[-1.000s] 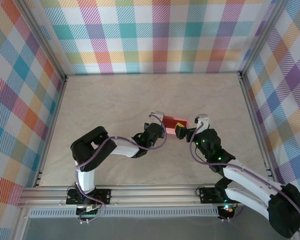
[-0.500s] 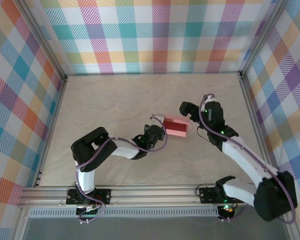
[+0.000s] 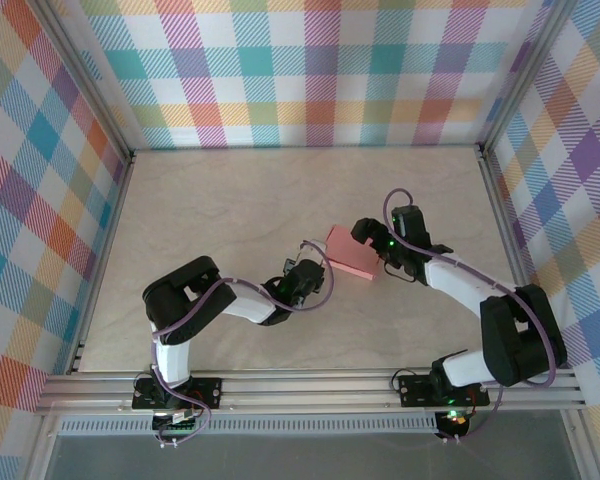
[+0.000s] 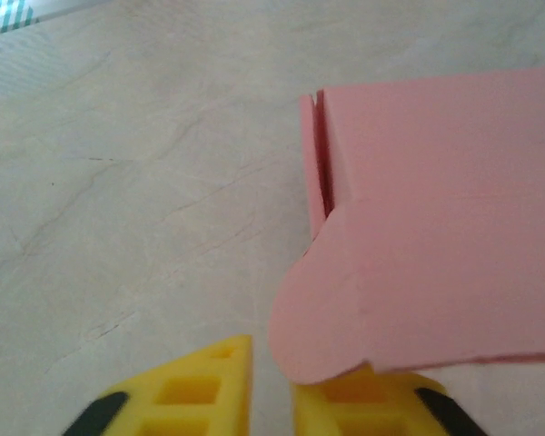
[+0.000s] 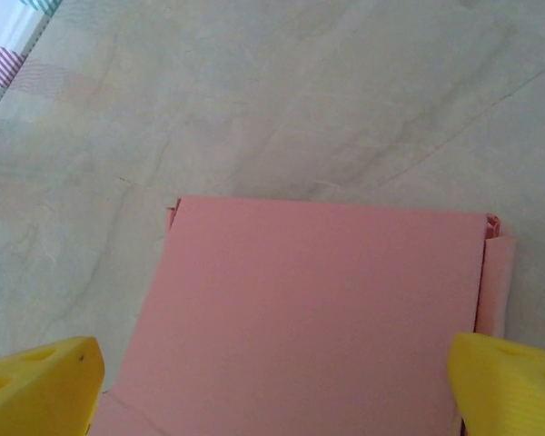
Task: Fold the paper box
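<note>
The paper box (image 3: 348, 254) is a salmon-pink flat card box lying askew on the table's middle. In the left wrist view its rounded end flap (image 4: 322, 309) rests over my right-hand yellow finger (image 4: 363, 404). My left gripper (image 3: 320, 268) (image 4: 272, 374) sits at the box's near-left corner, its jaws a narrow gap apart with bare table between them. My right gripper (image 3: 372, 248) (image 5: 274, 350) is at the box's right end, open wide. The box's flat top (image 5: 318, 309) spans the space between its yellow fingertips (image 5: 45, 381). I cannot tell whether they touch it.
The beige table (image 3: 230, 200) is walled by plaid panels on three sides, with aluminium rails (image 3: 110, 250) along the edges. Free surface lies behind and to the left of the box. Cables loop off both wrists.
My right arm swung out to the back right, then came back to the box's right end. The box turned and now lies flatter. My left jaws parted slightly.
</note>
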Action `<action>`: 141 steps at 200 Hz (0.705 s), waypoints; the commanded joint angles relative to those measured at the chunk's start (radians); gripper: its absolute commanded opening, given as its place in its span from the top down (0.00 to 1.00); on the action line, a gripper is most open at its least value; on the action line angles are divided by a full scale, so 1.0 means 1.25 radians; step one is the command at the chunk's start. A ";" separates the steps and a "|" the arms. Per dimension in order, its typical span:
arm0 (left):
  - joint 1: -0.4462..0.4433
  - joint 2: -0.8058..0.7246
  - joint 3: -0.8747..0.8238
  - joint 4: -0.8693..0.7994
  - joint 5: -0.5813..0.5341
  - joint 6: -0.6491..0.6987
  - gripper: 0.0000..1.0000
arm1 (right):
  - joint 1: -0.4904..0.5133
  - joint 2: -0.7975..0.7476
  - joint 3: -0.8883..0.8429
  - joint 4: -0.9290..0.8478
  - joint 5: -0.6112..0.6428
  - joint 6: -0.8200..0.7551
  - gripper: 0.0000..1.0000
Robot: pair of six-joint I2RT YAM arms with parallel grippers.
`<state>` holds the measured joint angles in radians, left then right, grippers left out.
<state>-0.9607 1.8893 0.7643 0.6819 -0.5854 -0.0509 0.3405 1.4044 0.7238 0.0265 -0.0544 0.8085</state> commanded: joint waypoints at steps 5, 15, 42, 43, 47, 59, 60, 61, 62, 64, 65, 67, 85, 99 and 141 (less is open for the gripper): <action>-0.017 -0.048 -0.028 -0.020 -0.007 -0.005 0.67 | -0.005 0.006 -0.014 0.018 -0.012 0.011 0.03; -0.022 -0.066 -0.044 -0.027 -0.018 -0.010 0.61 | -0.006 0.002 -0.015 0.015 -0.009 0.006 0.03; -0.025 -0.143 -0.104 -0.037 -0.027 -0.019 0.47 | -0.012 -0.014 -0.013 -0.005 0.006 -0.018 0.03; -0.025 -0.146 -0.105 -0.039 -0.027 -0.019 0.47 | -0.012 -0.015 -0.014 -0.006 0.008 -0.018 0.03; -0.026 -0.162 -0.112 -0.046 -0.025 -0.019 0.45 | -0.013 -0.020 -0.014 -0.008 0.011 -0.021 0.03; -0.025 -0.210 -0.123 -0.077 -0.011 -0.009 0.40 | -0.018 -0.036 -0.017 -0.017 0.019 -0.030 0.04; -0.025 -0.214 -0.124 -0.079 -0.007 -0.009 0.40 | -0.019 -0.038 -0.017 -0.017 0.019 -0.031 0.04; -0.024 -0.218 -0.125 -0.082 -0.004 -0.007 0.39 | -0.019 -0.039 -0.017 -0.018 0.018 -0.031 0.04; -0.024 -0.222 -0.126 -0.084 -0.002 -0.005 0.39 | -0.020 -0.040 -0.017 -0.018 0.017 -0.030 0.04; -0.024 -0.229 -0.127 -0.088 0.005 0.000 0.38 | -0.022 -0.043 -0.017 -0.019 0.015 -0.030 0.04; -0.024 -0.232 -0.128 -0.091 0.009 0.001 0.38 | -0.023 -0.044 -0.017 -0.020 0.013 -0.030 0.04; -0.024 -0.240 -0.129 -0.093 0.015 0.005 0.38 | -0.025 -0.046 -0.017 -0.020 0.007 -0.030 0.04; -0.004 -0.286 -0.124 -0.136 0.116 0.017 0.33 | -0.050 -0.060 -0.020 -0.019 -0.042 -0.014 0.04; 0.018 -0.316 -0.115 -0.161 0.191 0.006 0.30 | -0.062 -0.067 -0.023 -0.023 -0.061 -0.001 0.04; 0.138 -0.269 0.076 -0.366 0.505 -0.077 0.25 | -0.089 -0.063 -0.047 -0.014 -0.130 0.014 0.05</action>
<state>-0.8692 1.4975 0.6846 0.4179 -0.2424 -0.0868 0.2428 1.3270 0.6865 0.0139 -0.1349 0.8082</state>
